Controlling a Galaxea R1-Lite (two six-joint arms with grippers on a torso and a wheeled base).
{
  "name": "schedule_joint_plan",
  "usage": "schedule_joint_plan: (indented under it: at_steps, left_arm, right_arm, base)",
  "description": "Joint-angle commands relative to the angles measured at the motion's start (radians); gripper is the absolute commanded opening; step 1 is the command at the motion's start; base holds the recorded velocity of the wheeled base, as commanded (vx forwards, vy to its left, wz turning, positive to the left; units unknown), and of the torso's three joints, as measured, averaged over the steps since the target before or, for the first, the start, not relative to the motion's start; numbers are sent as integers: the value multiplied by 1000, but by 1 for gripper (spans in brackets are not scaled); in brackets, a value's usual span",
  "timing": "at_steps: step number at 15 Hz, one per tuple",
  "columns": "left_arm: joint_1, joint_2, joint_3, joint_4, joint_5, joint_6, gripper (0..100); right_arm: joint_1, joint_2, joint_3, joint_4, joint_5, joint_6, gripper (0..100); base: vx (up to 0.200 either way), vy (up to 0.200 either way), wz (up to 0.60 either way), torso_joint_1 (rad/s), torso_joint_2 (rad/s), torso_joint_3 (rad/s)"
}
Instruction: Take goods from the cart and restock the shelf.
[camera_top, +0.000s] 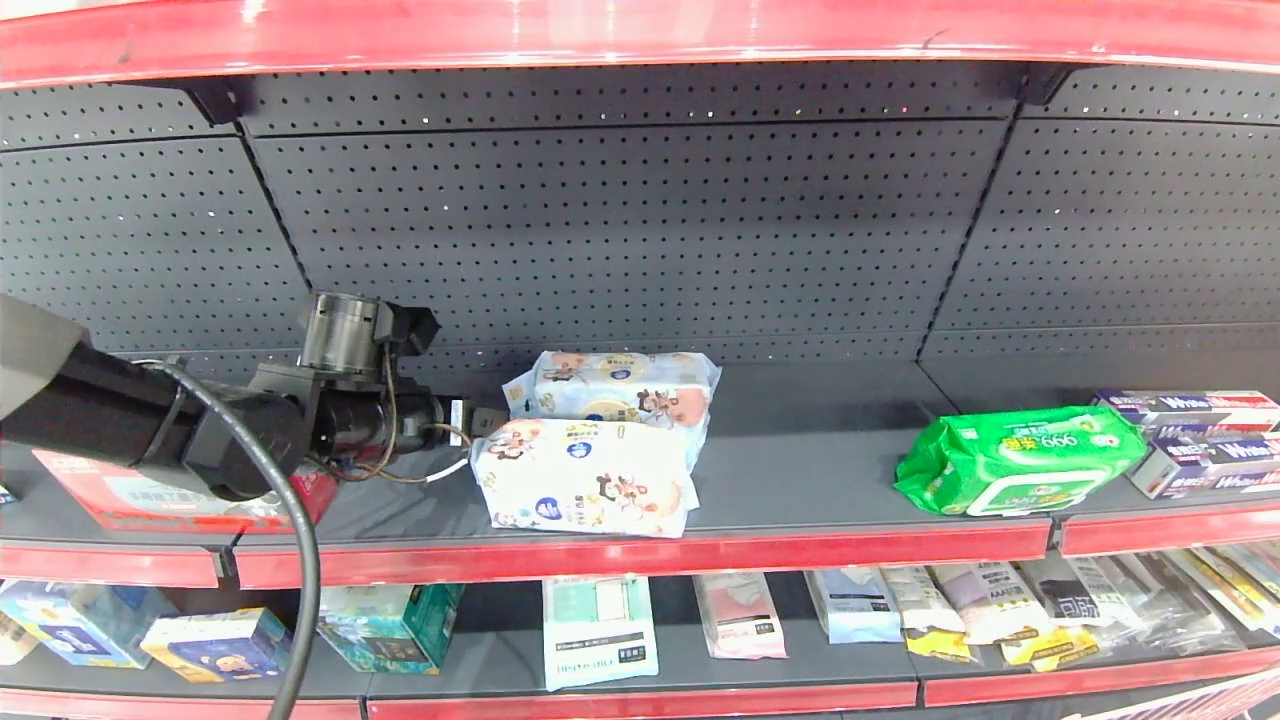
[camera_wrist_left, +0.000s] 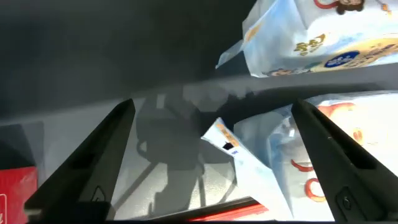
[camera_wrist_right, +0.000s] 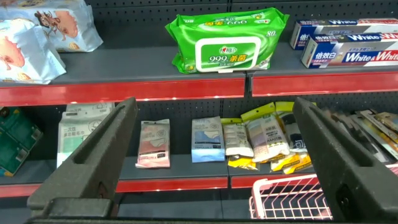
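Head view | front wipe pack (camera_top: 585, 480) is set on shelf (camera_top: 640, 553), rear wipe pack (camera_top: 620, 390) at its 12 o'clock | left tool (camera_wrist_left: 211, 109) is spread at its 9 o'clock, nothing clamped | right tool (camera_wrist_right: 216, 102) is spread, empty | more loads from pink cart basket (camera_wrist_right: 292, 199) are judged outstanding.

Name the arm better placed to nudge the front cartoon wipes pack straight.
Left. The left tool, open, is over the shelf close to the front cartoon wipes pack; the right tool hangs back from the shelf, facing the green wipes pack.
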Motion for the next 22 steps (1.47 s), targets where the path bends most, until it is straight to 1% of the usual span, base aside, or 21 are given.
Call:
schedule_joint_plan:
  at_steps: [1, 5, 8, 9, 10, 13, 18, 22]
  left_arm:
    - [2, -9, -3, 0, 0, 0, 100]
    - [18, -17, 31, 6, 0, -2, 100]
    - [39, -16, 56, 3, 0, -3, 100]
    - [41, -14, 56, 3, 0, -5, 100]
    - [41, -11, 54, 3, -1, -14, 100]
    - [33, -9, 51, 3, -6, -14, 100]
    - [-5, -8, 51, 6, -7, -14, 100]
    - [-5, -8, 49, 7, -9, -13, 100]
  right_arm:
    - [0, 1, 0, -2, 0, 0, 100]
    - [0, 1, 0, -2, 0, 0, 100]
    - [0, 1, 0, -2, 0, 0, 100]
    - [0, 1, 0, 0, 0, 0, 100]
    - [0, 1, 0, 0, 0, 0, 100]
    - [0, 1, 0, 0, 0, 0, 100]
    - [0, 1, 0, -2, 0, 0, 100]
    - [0, 1, 0, 0, 0, 0, 100]
  base:
    - [0, 0, 0, 0, 0, 0]
    - [0, 0, 0, 0, 0, 0]
    - [0, 0, 0, 0, 0, 0]
    - [0, 0, 0, 0, 0, 0]
    - [0, 0, 0, 0, 0, 0]
    - [0, 0, 0, 0, 0, 0]
    - [0, 0, 0, 0, 0, 0]
    - [0, 0, 0, 0, 0, 0]
